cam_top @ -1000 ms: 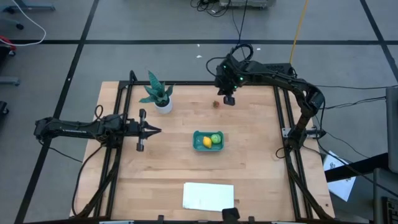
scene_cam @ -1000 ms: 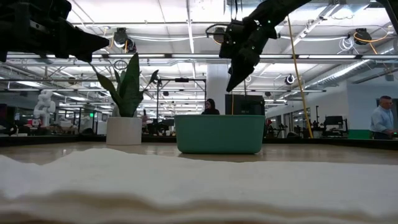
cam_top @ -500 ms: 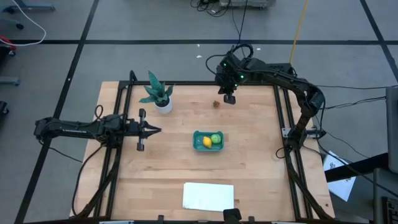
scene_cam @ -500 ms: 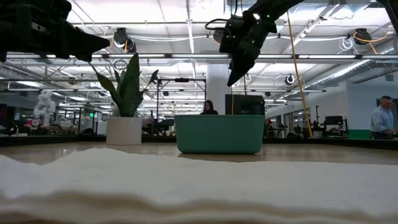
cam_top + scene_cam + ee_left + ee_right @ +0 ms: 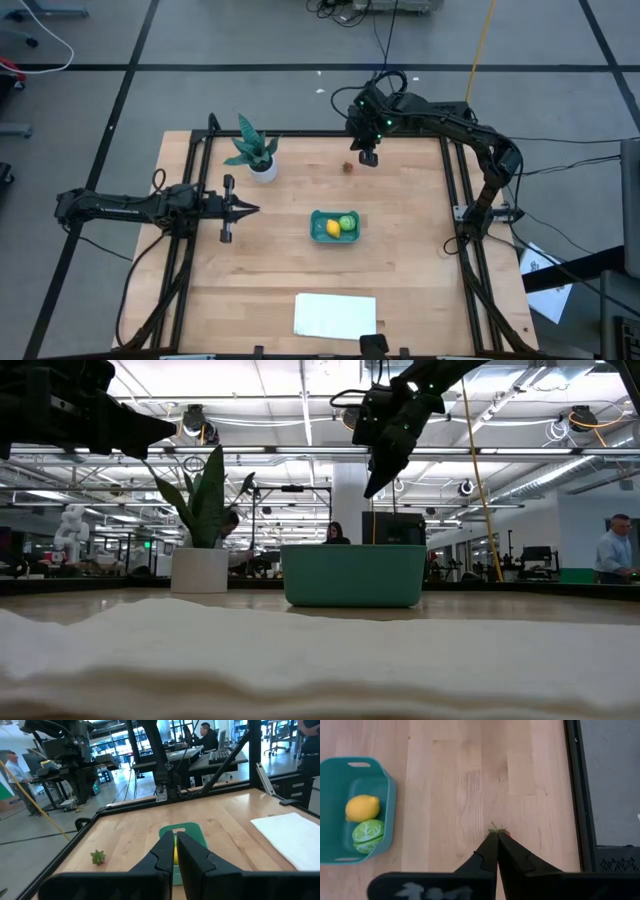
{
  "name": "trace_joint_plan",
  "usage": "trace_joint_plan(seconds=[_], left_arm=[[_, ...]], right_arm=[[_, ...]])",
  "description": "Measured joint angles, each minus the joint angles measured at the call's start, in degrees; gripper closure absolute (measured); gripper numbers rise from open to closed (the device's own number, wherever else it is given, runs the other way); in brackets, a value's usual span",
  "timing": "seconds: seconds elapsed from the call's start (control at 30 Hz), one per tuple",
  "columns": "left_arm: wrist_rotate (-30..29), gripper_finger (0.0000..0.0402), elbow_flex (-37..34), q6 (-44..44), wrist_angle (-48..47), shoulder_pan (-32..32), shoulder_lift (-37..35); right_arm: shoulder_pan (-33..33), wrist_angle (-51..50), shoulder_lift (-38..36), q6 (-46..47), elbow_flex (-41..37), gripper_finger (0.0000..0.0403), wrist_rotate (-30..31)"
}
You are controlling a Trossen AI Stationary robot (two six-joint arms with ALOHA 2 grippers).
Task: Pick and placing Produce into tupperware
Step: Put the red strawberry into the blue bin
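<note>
The teal tupperware (image 5: 334, 225) stands mid-table and holds the yellow lemon-like piece (image 5: 331, 229) and the light green ball (image 5: 346, 222); both also show in the right wrist view, the lemon piece (image 5: 362, 808) and the green ball (image 5: 368, 831). The tiny dark red piece (image 5: 348, 167), green-topped, lies on the bare wood near the far edge. My right gripper (image 5: 368, 158) is shut and hangs high above the table (image 5: 373, 488), just right of the red piece (image 5: 498, 829). My left gripper (image 5: 243, 209) is shut and waits at the left, pointing at the tupperware (image 5: 182, 831).
A potted green plant (image 5: 255, 155) stands at the far left. A flat white sheet (image 5: 335, 314) lies by the near edge. Black frame rails (image 5: 452, 190) run along the table's sides. Bare wood lies between the red piece and the tupperware. People stand in the room beyond.
My right gripper has risen a little above the far part of the table and stays shut. The red piece and the tupperware have kept their places.
</note>
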Motion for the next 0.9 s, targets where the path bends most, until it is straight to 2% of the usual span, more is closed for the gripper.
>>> trace_joint_plan(seconds=[0.17,0.63,0.77,0.9], left_arm=[[0.0,0.0376,0.0,0.0,0.0,0.0,0.0],[0.0,0.0376,0.0,-0.1,-0.5,0.0,0.0],[0.0,0.0376,0.0,-0.1,-1.1,0.0,0.0],[0.0,0.0376,0.0,-0.1,-1.2,0.0,0.0]], right_arm=[[0.0,1.1,0.0,0.2,0.0,0.0359,0.0],[0.1,6.0,0.0,2.9,0.0,0.0155,0.0],[0.1,5.7,0.0,3.4,0.0,0.0124,1.5],[0.1,6.7,0.0,3.3,-0.8,0.0110,1.8]])
